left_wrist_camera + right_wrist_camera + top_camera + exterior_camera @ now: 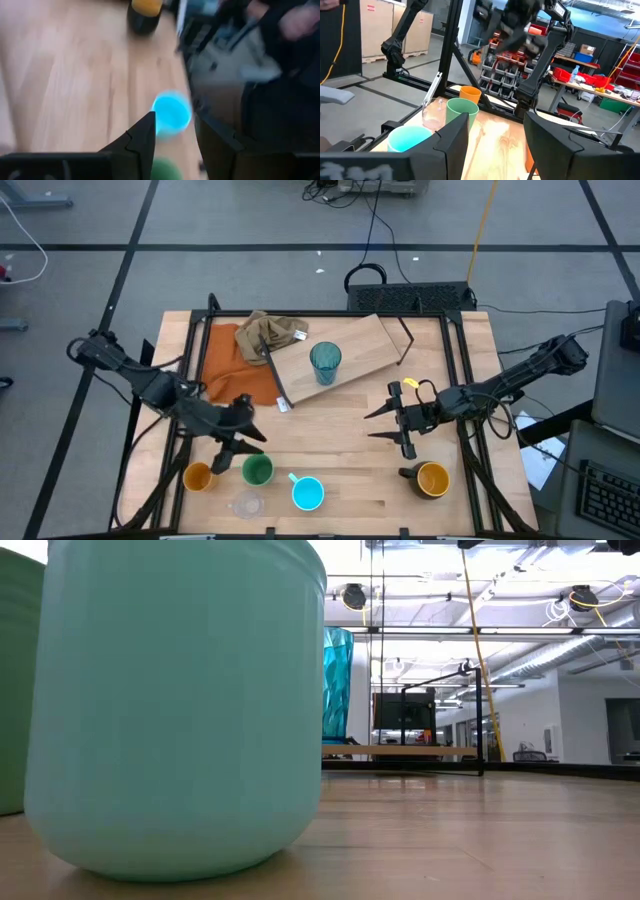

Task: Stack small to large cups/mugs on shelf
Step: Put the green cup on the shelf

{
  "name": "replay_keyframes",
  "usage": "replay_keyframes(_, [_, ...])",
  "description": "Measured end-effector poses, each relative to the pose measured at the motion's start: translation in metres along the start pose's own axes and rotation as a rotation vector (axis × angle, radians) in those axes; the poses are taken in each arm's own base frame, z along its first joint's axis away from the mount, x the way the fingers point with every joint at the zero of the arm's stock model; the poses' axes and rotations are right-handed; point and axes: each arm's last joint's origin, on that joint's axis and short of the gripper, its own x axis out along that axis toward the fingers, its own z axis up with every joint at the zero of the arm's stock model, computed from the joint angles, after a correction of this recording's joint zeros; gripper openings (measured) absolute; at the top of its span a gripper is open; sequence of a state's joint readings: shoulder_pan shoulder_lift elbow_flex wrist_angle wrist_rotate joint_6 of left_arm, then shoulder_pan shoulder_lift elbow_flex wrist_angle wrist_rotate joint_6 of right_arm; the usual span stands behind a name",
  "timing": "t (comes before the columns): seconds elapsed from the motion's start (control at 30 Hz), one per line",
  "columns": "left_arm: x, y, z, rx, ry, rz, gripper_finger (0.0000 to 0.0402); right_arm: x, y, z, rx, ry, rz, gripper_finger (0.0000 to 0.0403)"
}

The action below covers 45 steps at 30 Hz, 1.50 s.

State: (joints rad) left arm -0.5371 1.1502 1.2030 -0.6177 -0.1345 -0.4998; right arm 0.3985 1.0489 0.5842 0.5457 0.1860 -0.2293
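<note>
Table of light wood fills the lower middle of the high view, framed by black rails. Toward its back lies the shelf, a pale wooden board on thin black legs, set at an angle, with an orange cloth and a crumpled tan rag just beside its left end. On the shelf stands the tall teal tumbler, upright and alone; in the low view it rises behind the light-blue mug, which looms close to the camera.

The left gripper hangs over the front left of the table, well above the green cup, its fingers apart and holding nothing. The right gripper sits right of centre, fingers partly open, empty, pointing toward the middle.

Along the front edge the remaining vessels are grouped: the orange cup leftmost, the green cup next to it, the clear glass nearer the edge, then the light-blue mug. Well apart, at the front right, stands the black mug with its yellow-orange inside, below the right gripper
</note>
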Motion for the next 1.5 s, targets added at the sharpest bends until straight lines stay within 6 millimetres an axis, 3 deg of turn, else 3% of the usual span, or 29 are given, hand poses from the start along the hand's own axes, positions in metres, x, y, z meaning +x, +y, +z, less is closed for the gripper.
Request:
replay_keyframes(0.17, [0.003, -0.001, 0.009, 0.070, -0.093, 0.005, 0.0136, 0.000, 0.000, 0.000, 0.003, -0.003, -0.001, 0.0183])
replay_keyframes(0.3, [0.018, 0.008, 0.002, 0.126, 0.042, 0.135, 0.0136, 0.000, 0.000, 0.001, 0.008, -0.008, -0.002, 0.0183])
replay_keyframes(0.4, [0.027, 0.001, 0.010, 0.253, 0.088, 0.180, 0.0138, 0.000, 0.000, 0.002, 0.013, -0.018, -0.004, 0.0183])
replay_keyframes(0.6, [0.034, -0.012, 0.036, 0.362, 0.173, 0.199, 0.0194, 0.000, 0.000, 0.002, 0.040, -0.020, -0.003, 0.0183])
replay_keyframes(0.77, [0.042, -0.005, 0.037, 0.270, 0.259, 0.295, 0.0260, 0.000, 0.000, 0.002, 0.038, -0.016, -0.001, 0.0183])
replay_keyframes(0.93, [0.036, 0.006, 0.023, 0.012, 0.391, 0.421, 0.0285, 0.000, 0.000, 0.001, 0.008, -0.011, 0.000, 0.0183])
replay_keyframes(1.2, [0.033, 0.007, 0.014, -0.259, 0.459, 0.453, 0.0253, 0.000, 0.000, 0.001, -0.017, -0.010, 0.000, 0.0183])
replay_keyframes(1.5, [0.067, 0.001, -0.006, -0.329, 0.643, 0.471, 0.0217, 0.000, 0.001, -0.002, -0.026, 0.019, 0.007, 0.0183])
